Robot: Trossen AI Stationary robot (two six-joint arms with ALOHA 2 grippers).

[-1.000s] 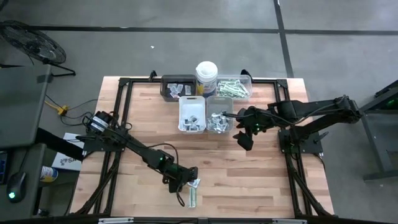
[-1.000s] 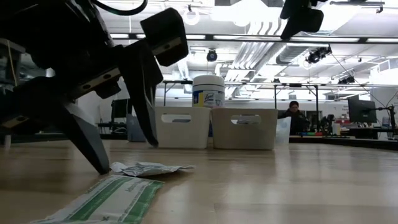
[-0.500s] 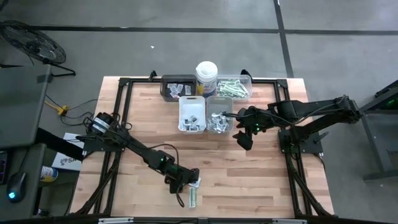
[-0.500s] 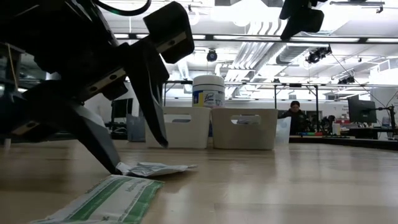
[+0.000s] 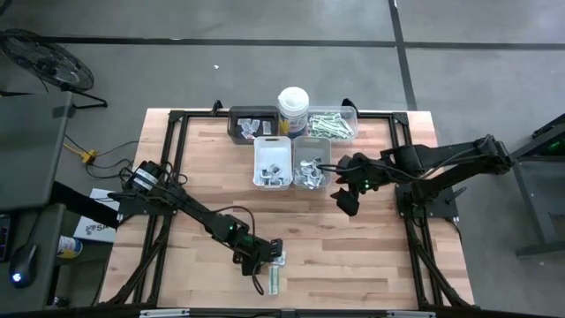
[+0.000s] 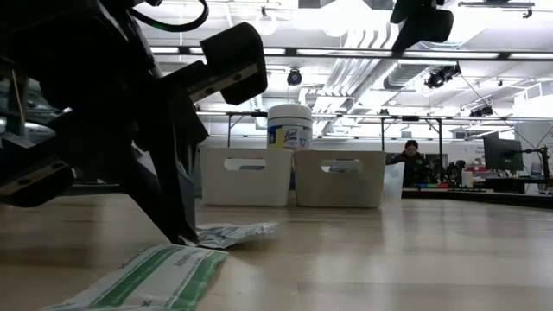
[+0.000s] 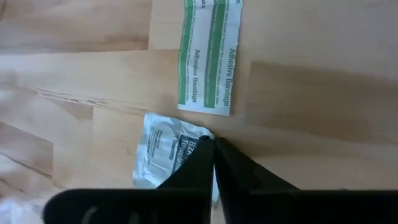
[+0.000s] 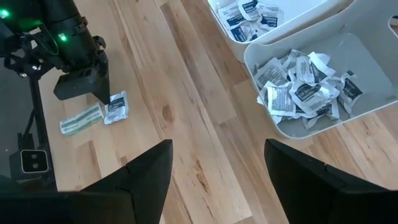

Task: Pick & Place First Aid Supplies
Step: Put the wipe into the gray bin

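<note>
A white sachet with dark print (image 7: 163,154) lies on the wooden table near its front edge. My left gripper (image 7: 214,146) is down on it, shut on its edge. The pair also shows in the high view as the sachet (image 5: 281,258) and the left gripper (image 5: 270,259). A green-and-white adhesive bandage strip (image 7: 210,59) lies flat just beside the sachet, untouched. My right gripper (image 5: 346,201) hangs open above the table's right half, near the trays, with nothing between its fingers (image 8: 143,180). My left gripper pinches the sachet between its two closed fingertips at the edge nearest the bandage strip, by a corner (image 7: 198,138). The fingers slant down from the table's left. The sachet rests on the table, its free end (image 6: 259,228) slightly raised.
At the back middle stand a white tray (image 5: 273,175) and a grey tray (image 5: 311,181), both holding sachets. Behind them are a dark tray (image 5: 237,132), a clear tray (image 5: 351,115) with green strips and a white canister (image 5: 293,108). A person (image 6: 408,160) sits far beyond the table.
My left gripper has sunk a little onto the sachet and shut. Its far finger swung in against the near one and took hold of the sachet's edge. The sachet has shifted slightly on the table. The bandage strip has stayed where it was.
</note>
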